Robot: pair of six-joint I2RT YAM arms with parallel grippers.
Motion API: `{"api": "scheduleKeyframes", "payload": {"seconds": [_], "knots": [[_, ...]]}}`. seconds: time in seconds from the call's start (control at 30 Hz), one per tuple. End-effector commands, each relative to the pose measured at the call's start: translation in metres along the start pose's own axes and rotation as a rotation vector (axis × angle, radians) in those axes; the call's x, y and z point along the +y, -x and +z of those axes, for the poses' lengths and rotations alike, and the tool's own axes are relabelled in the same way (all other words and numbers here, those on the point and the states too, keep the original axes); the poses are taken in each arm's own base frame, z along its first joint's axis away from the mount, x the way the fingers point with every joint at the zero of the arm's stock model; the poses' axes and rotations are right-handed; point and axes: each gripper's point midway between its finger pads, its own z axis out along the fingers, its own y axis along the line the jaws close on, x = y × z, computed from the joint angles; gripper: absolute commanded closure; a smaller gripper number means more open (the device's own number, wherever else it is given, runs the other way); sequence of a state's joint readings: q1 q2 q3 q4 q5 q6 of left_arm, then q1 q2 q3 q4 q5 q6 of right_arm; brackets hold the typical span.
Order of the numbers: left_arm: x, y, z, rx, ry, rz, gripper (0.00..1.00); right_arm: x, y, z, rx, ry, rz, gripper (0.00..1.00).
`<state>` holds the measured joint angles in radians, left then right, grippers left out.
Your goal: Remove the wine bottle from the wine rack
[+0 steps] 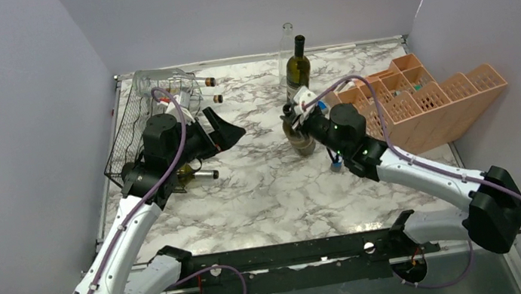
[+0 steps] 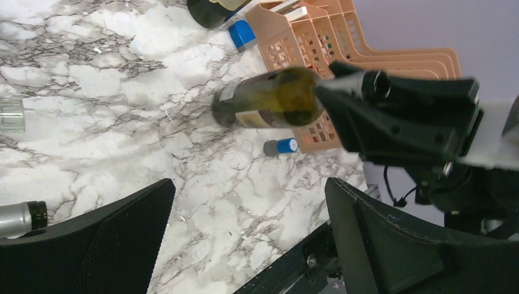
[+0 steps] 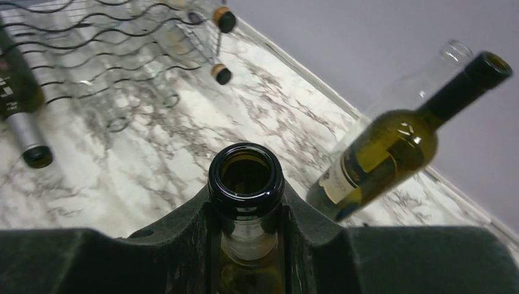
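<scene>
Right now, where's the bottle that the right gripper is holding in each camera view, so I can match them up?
Top external: the held bottle is just right of centre, under the right gripper.
Left wrist: upper middle, lying across the frame, against the orange crate.
Right wrist: bottom centre, open mouth facing the camera.
Shared landmark: the marble table, visible in all three.

**Soft, even light; wrist views blurry**

Diffuse light from above, faint shadows only. Mild glare on the marble table (image 1: 262,185). In the right wrist view the wine rack (image 3: 92,55) looks smeared, perhaps by motion.
</scene>
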<state>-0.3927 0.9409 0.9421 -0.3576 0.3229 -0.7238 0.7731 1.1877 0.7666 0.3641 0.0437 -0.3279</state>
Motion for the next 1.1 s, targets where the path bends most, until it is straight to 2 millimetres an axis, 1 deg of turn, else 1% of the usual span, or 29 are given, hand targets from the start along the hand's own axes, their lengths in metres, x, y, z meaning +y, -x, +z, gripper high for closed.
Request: {"api": "scheduleKeyframes", "payload": {"seconds": [0.0, 0.2, 0.3, 0.4, 0.6, 0.77, 0.87, 0.97, 1.07], "knots": [[0.005, 0.008, -0.003, -0.017, 0.038, 0.087, 0.01, -0.048, 0.037, 0.020, -0.105, -0.101, 0.112, 0.87], [0.008, 0.006, 0.002, 0.009, 0.047, 0.101, 0.01, -0.097, 0.024, 0.039, -0.106, -0.181, 0.231, 0.87], [0.010, 0.005, 0.003, 0.013, 0.049, 0.101, 0.01, -0.113, 0.021, 0.045, -0.126, -0.208, 0.263, 0.86], [0.015, 0.000, 0.004, 0.023, 0.059, 0.096, 0.01, -0.125, 0.015, 0.052, -0.135, -0.216, 0.289, 0.86], [0.017, -0.005, 0.004, 0.037, 0.058, 0.088, 0.01, -0.143, 0.009, 0.060, -0.167, -0.251, 0.255, 0.86], [0.016, -0.005, 0.003, 0.036, 0.053, 0.086, 0.01, -0.158, -0.002, 0.062, -0.151, -0.308, 0.205, 0.85], [0.015, -0.005, 0.002, 0.035, 0.049, 0.085, 0.01, -0.164, -0.011, 0.061, -0.144, -0.312, 0.225, 0.85], [0.015, -0.006, 0.002, 0.036, 0.048, 0.081, 0.01, -0.165, -0.020, 0.063, -0.132, -0.312, 0.247, 0.82], [0.014, -0.006, 0.002, 0.038, 0.046, 0.071, 0.01, -0.161, -0.021, 0.062, -0.131, -0.293, 0.261, 0.79]]}}
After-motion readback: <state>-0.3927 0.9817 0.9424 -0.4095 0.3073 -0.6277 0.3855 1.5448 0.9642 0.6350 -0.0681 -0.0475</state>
